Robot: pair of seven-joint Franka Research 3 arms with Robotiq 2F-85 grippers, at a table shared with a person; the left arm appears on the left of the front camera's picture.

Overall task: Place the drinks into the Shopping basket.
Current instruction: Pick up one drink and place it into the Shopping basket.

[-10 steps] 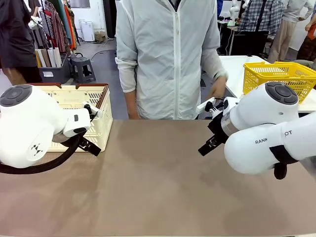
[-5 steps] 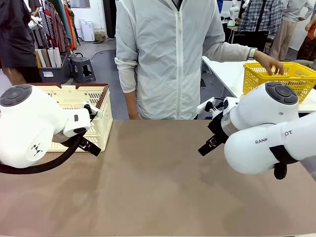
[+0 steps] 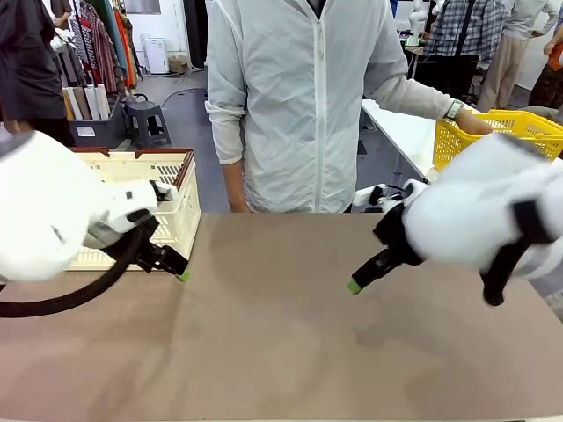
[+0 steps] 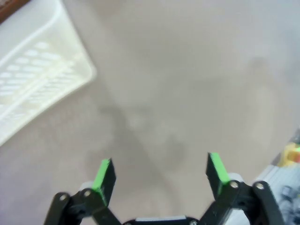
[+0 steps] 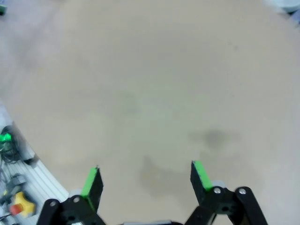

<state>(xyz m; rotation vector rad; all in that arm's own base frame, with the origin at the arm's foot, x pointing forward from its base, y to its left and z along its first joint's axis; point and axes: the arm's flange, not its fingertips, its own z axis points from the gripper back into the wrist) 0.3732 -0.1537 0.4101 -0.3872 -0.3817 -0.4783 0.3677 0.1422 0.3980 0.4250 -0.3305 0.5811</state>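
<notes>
The drinks are out of view. The Shopping basket (image 3: 182,204), cream-white and slotted with a dark brown rim, stands at the table's far left; one of its corners (image 4: 35,89) lies at the top left of the left wrist view. My left gripper (image 3: 176,268) hangs low just right of the basket's near corner. It is open (image 4: 159,171) with nothing between its green pads (image 4: 104,173). My right gripper (image 3: 361,280) hovers over the table right of centre, also open (image 5: 145,179) and empty above bare tabletop.
A person in a pale jacket (image 3: 303,105) stands at the far edge and reaches an arm (image 3: 422,95) toward a bright yellow mesh basket (image 3: 506,130) on the white table behind my right arm. The brown tabletop (image 3: 273,334) spreads between the grippers.
Both arms are in motion and blurred, and both grippers have risen slightly. The person's hand swung from near the table edge over to the yellow basket.
</notes>
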